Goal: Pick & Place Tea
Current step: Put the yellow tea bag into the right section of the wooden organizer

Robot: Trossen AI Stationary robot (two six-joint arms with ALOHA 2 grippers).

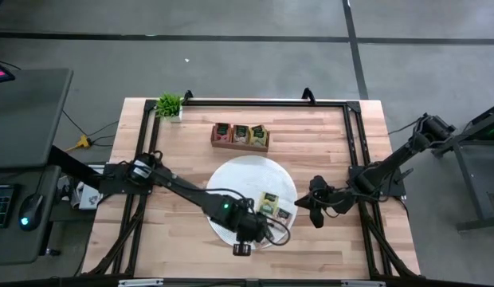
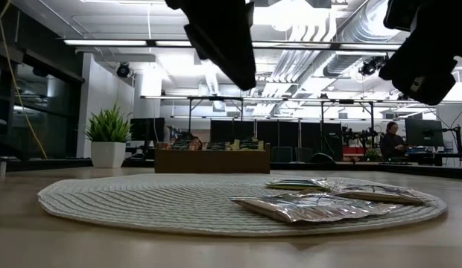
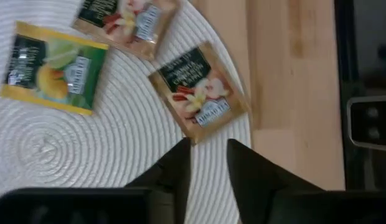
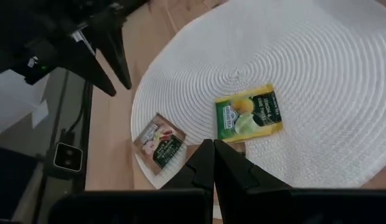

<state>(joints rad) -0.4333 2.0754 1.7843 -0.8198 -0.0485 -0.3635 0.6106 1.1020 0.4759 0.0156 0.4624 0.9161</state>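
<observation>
Three flat tea packets lie on the round white mat (image 1: 231,179): a green-and-yellow one (image 3: 53,68) (image 4: 248,115), a brown one (image 3: 196,93) (image 4: 159,142) at the mat's near right rim, and another brown one (image 3: 124,18). My left gripper (image 3: 208,165) (image 1: 267,229) hangs open with a narrow gap, above the mat and just short of the rim packet, touching nothing. My right gripper (image 4: 213,165) (image 1: 315,209) is shut and empty, held above the table beside the mat's right rim. More tea stands in the wooden tray (image 1: 241,135).
A small potted plant (image 1: 170,105) stands at the table's far left corner. The tray sits beyond the mat, toward the far edge. Bare wooden table (image 1: 343,151) lies around the mat. A dark metal frame (image 1: 354,135) runs along the table's edges.
</observation>
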